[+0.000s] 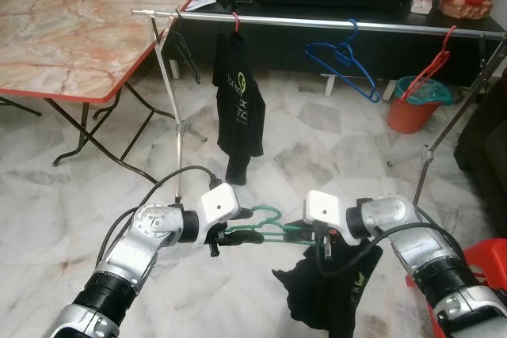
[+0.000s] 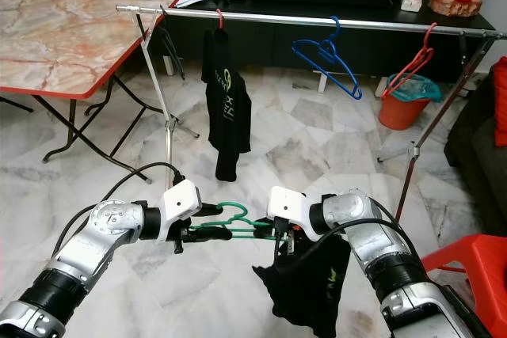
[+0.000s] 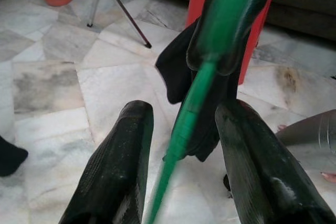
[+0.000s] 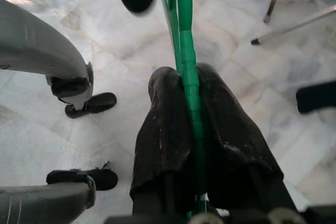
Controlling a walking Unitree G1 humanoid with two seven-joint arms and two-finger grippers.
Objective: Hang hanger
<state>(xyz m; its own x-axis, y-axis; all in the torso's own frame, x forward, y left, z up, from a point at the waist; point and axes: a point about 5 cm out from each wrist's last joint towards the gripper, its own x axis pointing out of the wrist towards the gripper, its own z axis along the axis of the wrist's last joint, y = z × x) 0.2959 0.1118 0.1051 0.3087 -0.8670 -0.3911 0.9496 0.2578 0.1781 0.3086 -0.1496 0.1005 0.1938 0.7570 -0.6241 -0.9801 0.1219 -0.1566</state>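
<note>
Right gripper (image 4: 191,100): I am clamping the green hanger (image 2: 230,223) between closed fingers.
Left gripper (image 3: 181,145): I am keeping fingers apart around its bar.
Hanger: low, before the rail (image 2: 317,21), carrying a black shirt (image 2: 313,286).

Green hanger (image 1: 255,225) held level between my arms, low over floor; black shirt (image 1: 329,294) droops from its right end.
</note>
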